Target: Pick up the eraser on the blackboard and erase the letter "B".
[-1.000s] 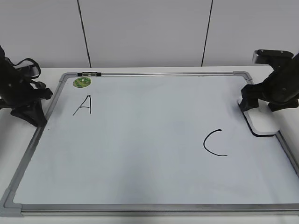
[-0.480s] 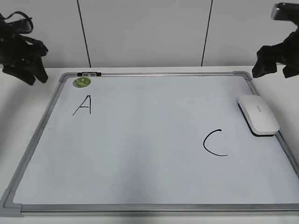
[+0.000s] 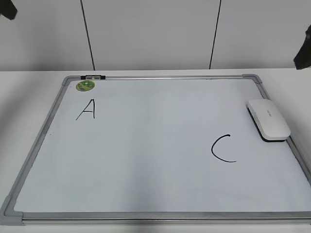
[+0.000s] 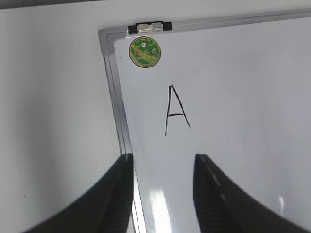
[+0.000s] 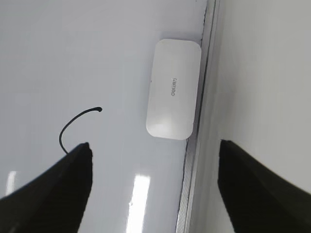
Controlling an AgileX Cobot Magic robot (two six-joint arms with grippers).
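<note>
With no "B" visible on the blackboard [image 3: 160, 194] and the eraser [image 5: 174, 89] lying free at its edge just ahead of the right gripper [image 5: 153, 187], whose jaws stood spread and empty, erasing looked finished, leaving only retreat.

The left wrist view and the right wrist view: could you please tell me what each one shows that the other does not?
Only the left wrist view shows the letter A, the green magnet and a metal clip. Only the right wrist view shows the eraser lying free beside the letter C. Both show the blackboard frame, the table and an open gripper, left and right. No B appears.
</note>
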